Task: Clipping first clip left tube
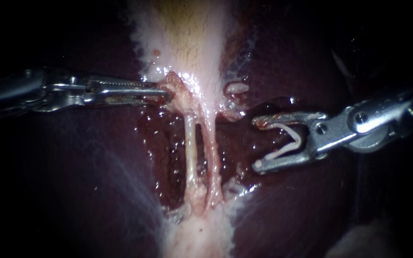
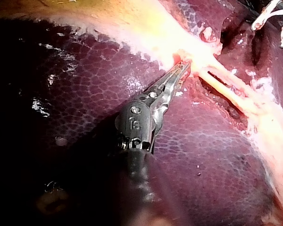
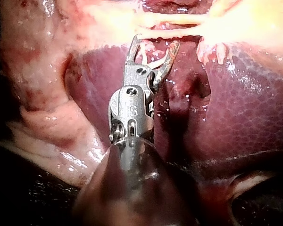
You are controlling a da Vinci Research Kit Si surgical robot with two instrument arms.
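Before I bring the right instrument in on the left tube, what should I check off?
1. Is the clip loaded in the right instrument: ok, held between its spread jaws.
2. Is the left instrument holding the gallbladder: ok, jaws shut on its pale lower end.
3. Is the left tube distinct from the right tube: ok, a gap shows between them.
4. Jaws around the left tube: not ok, they stand apart from both tubes, the right tube nearer.
5. Room behind the left tube: cannot tell.
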